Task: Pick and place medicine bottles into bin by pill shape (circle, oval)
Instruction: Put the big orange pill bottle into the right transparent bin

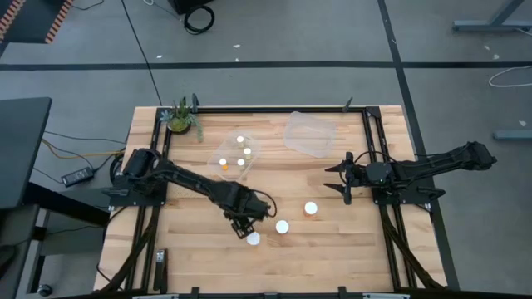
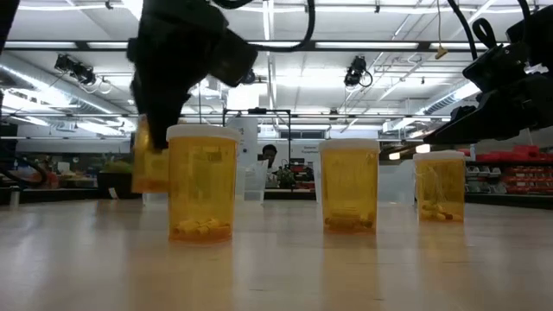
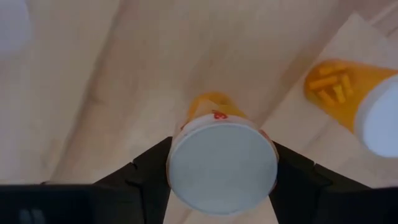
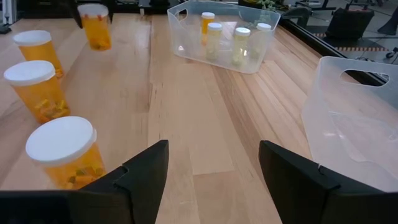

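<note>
My left gripper point(image 1: 243, 218) hangs over the table's near middle, shut on an amber medicine bottle with a white cap point(image 3: 222, 167). The low view shows this bottle point(image 2: 149, 160) off the wood. Three more capped bottles point(image 1: 311, 208), point(image 1: 283, 226), point(image 1: 253, 239) stand upright on the table beside it. A clear bin point(image 1: 235, 155) at the far middle holds several bottles. A second clear bin point(image 1: 309, 133) lies to its right. My right gripper point(image 1: 345, 178) waits open at the table's right side, with nothing between its fingers. My left gripper pinches the bottle at its white cap, one finger on each of two opposite sides of the cap's rim point(image 3: 177, 163). The fingers come from above and point down. The bottle hangs upright below them, its base point(image 2: 149, 188) clear of the table.
A green potted plant point(image 1: 181, 116) stands at the far left corner. A black frame point(image 1: 378, 158) runs along the table's edges. Bare wood lies between the standing bottles and the two bins. In the right wrist view the empty bin point(image 4: 351, 124) is close by the right gripper point(image 4: 211, 174).
</note>
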`<control>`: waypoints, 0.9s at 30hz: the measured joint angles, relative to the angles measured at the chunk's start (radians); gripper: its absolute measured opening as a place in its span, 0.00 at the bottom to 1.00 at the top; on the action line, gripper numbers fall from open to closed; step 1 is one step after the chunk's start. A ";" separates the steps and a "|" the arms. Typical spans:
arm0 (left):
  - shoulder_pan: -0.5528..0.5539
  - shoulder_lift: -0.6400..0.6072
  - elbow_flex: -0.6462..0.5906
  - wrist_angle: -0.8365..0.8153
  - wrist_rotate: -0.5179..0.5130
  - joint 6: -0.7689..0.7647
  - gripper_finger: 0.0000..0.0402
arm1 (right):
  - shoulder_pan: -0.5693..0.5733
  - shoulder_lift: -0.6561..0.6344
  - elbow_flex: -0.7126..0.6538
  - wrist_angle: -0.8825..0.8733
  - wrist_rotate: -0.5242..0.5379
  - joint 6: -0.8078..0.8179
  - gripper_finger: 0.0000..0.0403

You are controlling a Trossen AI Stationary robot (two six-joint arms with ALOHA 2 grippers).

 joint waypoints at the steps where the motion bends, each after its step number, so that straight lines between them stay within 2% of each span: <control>1: 0.011 0.000 0.019 -0.023 -0.011 0.020 0.54 | 0.000 0.000 0.000 0.000 0.000 0.000 0.64; 9: 0.129 0.000 0.132 -0.062 -0.095 0.214 0.56 | 0.000 0.000 0.000 0.000 0.000 0.000 0.64; 27: 0.399 0.000 0.208 0.113 -0.067 0.573 0.54 | 0.000 0.000 0.000 0.000 0.000 0.000 0.64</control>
